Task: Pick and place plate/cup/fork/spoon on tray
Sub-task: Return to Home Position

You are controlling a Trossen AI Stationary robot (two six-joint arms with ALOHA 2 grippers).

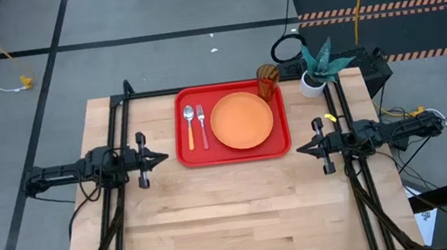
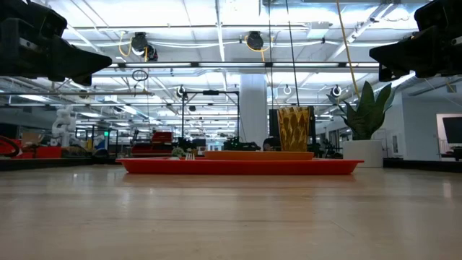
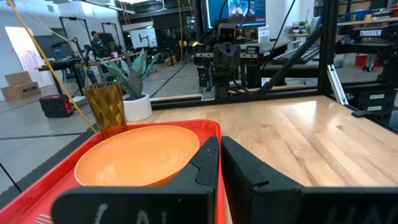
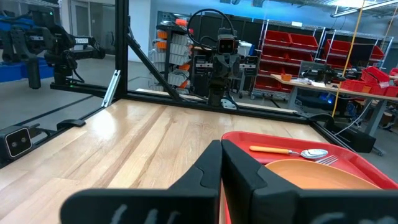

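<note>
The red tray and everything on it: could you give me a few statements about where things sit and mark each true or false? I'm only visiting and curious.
1. The plate lies on the tray. True.
2. The spoon and fork lie on the bare wood. False: both lie on the tray, side by side next to the plate.
3. The cup stands at a tray corner near the potted plant. True.
4. The left gripper holds the fork. False: it is shut and empty, beside the tray.
5. The right gripper holds nothing. True.

You are in a robotics lab or workshop: red parts bins [image 4: 292,46] on shelving, other robot rigs [image 4: 50,43], hazard-striped floor mat [image 1: 380,7].
</note>
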